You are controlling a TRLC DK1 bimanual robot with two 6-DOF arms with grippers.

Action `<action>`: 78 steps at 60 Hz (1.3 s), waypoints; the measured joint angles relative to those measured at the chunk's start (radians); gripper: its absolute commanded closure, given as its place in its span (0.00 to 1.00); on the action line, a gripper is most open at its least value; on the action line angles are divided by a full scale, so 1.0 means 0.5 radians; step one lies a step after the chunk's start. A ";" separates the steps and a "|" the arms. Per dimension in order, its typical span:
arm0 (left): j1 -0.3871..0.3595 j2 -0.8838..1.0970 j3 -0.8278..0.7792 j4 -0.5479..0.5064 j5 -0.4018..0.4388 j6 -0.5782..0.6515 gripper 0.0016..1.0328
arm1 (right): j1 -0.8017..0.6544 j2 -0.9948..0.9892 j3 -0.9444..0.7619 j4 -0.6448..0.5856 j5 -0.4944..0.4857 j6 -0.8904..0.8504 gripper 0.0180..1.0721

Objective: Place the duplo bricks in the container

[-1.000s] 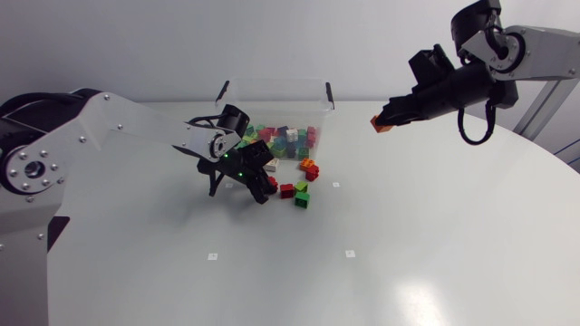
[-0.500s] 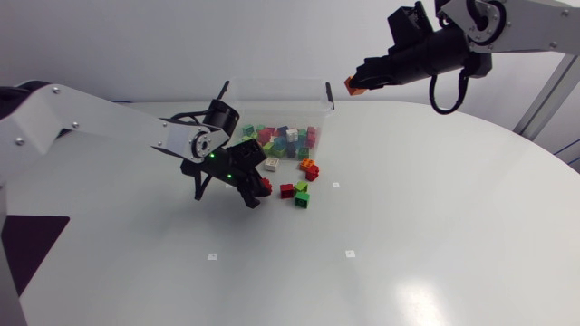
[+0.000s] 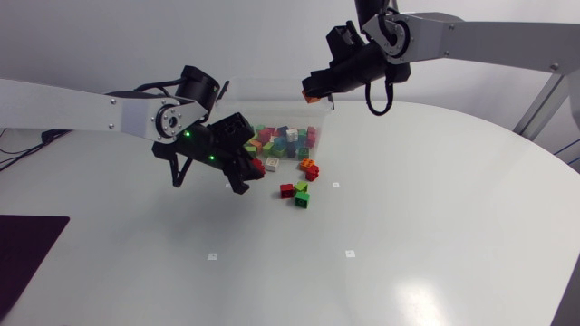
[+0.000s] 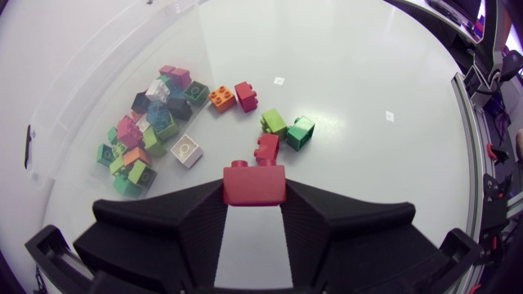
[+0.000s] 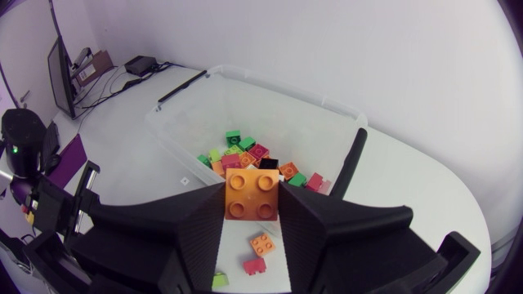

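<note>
White round table (image 3: 435, 226) viewed from above. At its far side, a little left of centre, a clear plastic container (image 3: 272, 91) with a heap of duplo bricks (image 3: 285, 140) inside, in green, pink, blue and red.

On the bare tabletop just near of the container, a small scatter of loose bricks (image 3: 301, 186): one orange and one red side by side close to the container wall, then two green and another red slightly nearer. A white brick (image 4: 187, 150) at the near edge of the heap, hard to say whether inside the clear wall or just outside it.

Left gripper (image 3: 256, 167) just left of the loose scatter, fingers clamped from both sides on a red brick (image 4: 254, 184).

Right gripper (image 3: 311, 91) high over the container's far right rim, fingers closed on an orange brick (image 5: 252, 196), studs turned toward the wrist camera.
</note>
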State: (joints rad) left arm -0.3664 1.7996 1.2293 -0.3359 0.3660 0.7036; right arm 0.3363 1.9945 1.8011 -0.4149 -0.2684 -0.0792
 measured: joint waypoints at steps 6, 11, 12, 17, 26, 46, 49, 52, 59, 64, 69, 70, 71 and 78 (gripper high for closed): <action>0.011 -0.004 0.000 -0.014 -0.001 -0.007 0.79 | 0.011 0.082 0.105 0.000 0.042 0.006 0.74; 0.024 -0.018 0.000 -0.021 -0.001 -0.008 0.79 | 0.018 0.159 0.194 0.001 0.068 0.011 0.73; 0.026 -0.023 0.000 -0.022 -0.001 -0.008 0.79 | 0.018 0.174 0.210 0.000 0.068 0.011 0.73; 0.051 -0.053 0.000 -0.029 0.000 -0.008 0.79 | 0.020 0.258 0.276 0.000 0.084 0.011 0.72; 0.092 -0.101 0.033 -0.076 -0.001 -0.008 0.79 | 0.020 0.388 0.388 -0.010 0.137 0.018 0.46; 0.132 -0.120 0.280 -0.143 -0.001 -0.115 0.79 | 0.018 0.388 0.404 -0.054 0.166 0.018 0.17; 0.149 -0.120 0.331 -0.149 -0.001 -0.143 0.79 | 0.018 0.335 0.352 -0.053 0.166 0.018 0.17; 0.166 -0.119 0.386 -0.150 -0.001 -0.165 0.79 | 0.018 0.268 0.290 -0.053 0.166 0.018 0.17; 0.200 -0.102 0.521 -0.148 0.000 -0.222 0.79 | 0.018 0.065 0.107 -0.049 0.165 0.018 0.17; 0.222 -0.048 0.621 -0.146 0.000 -0.290 0.79 | 0.018 -0.088 -0.033 -0.043 0.165 0.018 0.17; 0.237 0.037 0.712 -0.145 0.000 -0.352 0.79 | 0.020 -0.227 -0.185 -0.027 0.165 0.018 0.17; 0.241 0.062 0.734 -0.146 0.000 -0.369 0.79 | 0.020 -0.259 -0.226 -0.015 0.165 0.018 0.17; 0.244 0.079 0.748 -0.145 0.000 -0.377 0.79 | 0.020 -0.280 -0.254 -0.011 0.164 0.018 0.17; 0.256 0.216 0.855 -0.147 -0.001 -0.453 0.79 | 0.020 -0.445 -0.515 0.020 0.156 0.018 0.17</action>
State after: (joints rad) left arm -0.2382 1.9076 1.6569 -0.4095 0.3656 0.4770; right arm 0.3462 1.7721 1.5436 -0.4049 -0.1905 -0.0704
